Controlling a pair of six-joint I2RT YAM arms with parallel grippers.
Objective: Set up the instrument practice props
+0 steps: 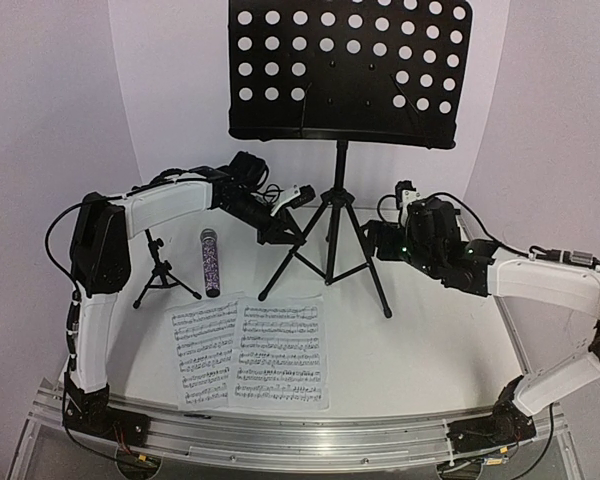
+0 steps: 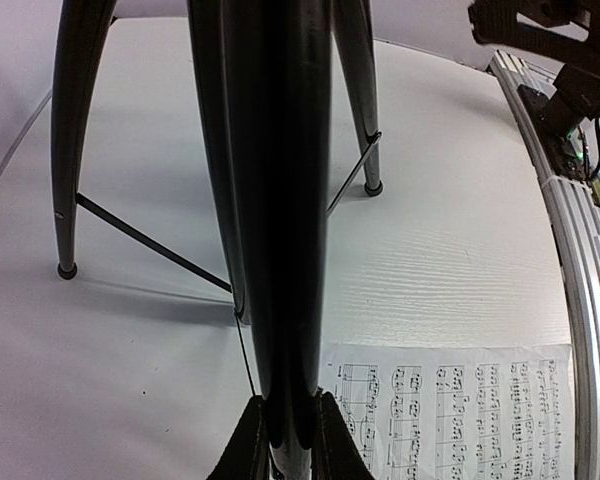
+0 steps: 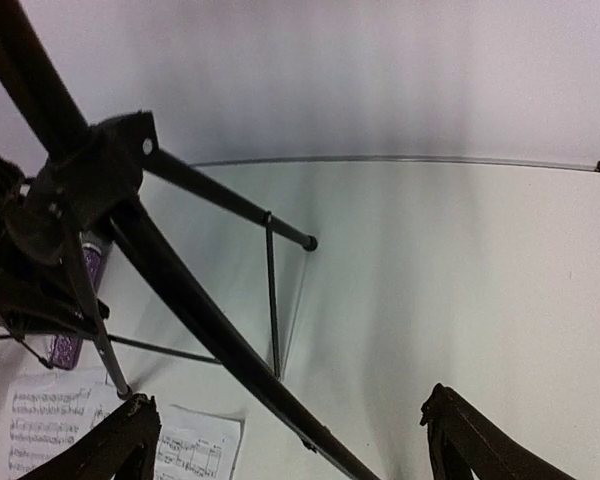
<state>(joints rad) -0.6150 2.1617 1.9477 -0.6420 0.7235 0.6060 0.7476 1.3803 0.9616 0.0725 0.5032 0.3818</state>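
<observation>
Overhead, the music stand (image 1: 332,215) stands upright on the white counter (image 1: 430,340), its perforated desk raised well above both tools. The left tool (image 1: 283,232) sits high on the tripod, at the stand's near-left leg. The right tool (image 1: 382,240) sits just right of the tripod at about the same height. Left of the left tool, the microphone (image 1: 209,262) lies flat on the counter. Further left, the mic stand (image 1: 160,268) stands upright on its own three legs. Nearer the arm bases than either tool, two music sheets (image 1: 252,352) lie side by side, their inner edges meeting.

From the left wrist, the left tool (image 2: 290,450) is closed on a black leg of the music stand. Both fingers (image 2: 248,450) press against the tube, which runs up the middle of the view. Two other legs reach the counter ahead of the tool, joined by thin braces. One music sheet lies just right of the fingers.

From the right wrist, the right tool (image 3: 288,410) is wide open and holds nothing, its fingers (image 3: 110,445) spread far apart. One stand leg slants into the gap between them, apparently touching neither. Ahead and left of the tool, the microphone shows partly behind the tripod.
</observation>
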